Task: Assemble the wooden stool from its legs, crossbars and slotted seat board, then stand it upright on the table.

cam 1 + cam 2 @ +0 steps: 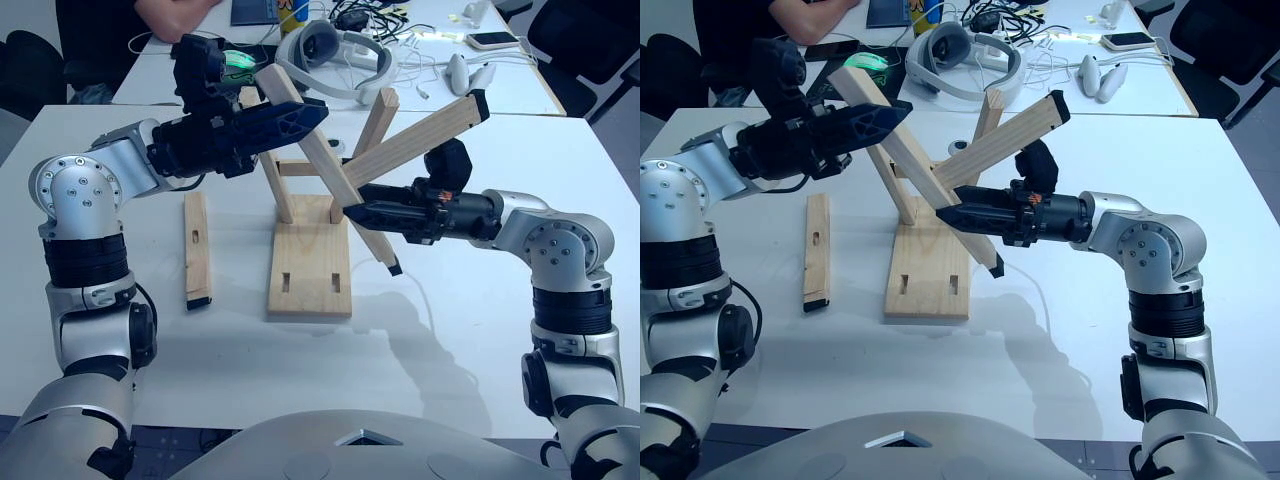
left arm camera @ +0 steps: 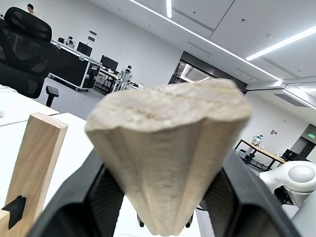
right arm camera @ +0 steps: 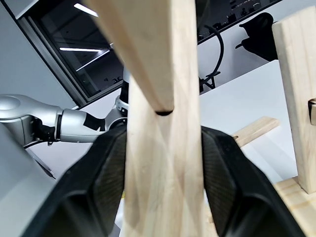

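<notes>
The left end effector (image 1: pixel 290 120) and right end effector (image 1: pixel 350 208) both clamp one tilted leg (image 1: pixel 325 165), its long axis running 11 to 5 o'clock over the seat board (image 1: pixel 310 275), which lies flat on the desk (image 1: pixel 450 330). A loose leg (image 1: pixel 197 250) lies at the board's 9 o'clock, nearer the left arm.

No lettering can be made out anywhere: the yellow-and-blue can (image 1: pixel 293 14) on the far desk (image 1: pixel 540 92) carries print too small to tell, and the small green wall sign (image 2: pixel 310 134) across the room is only a blur.
</notes>
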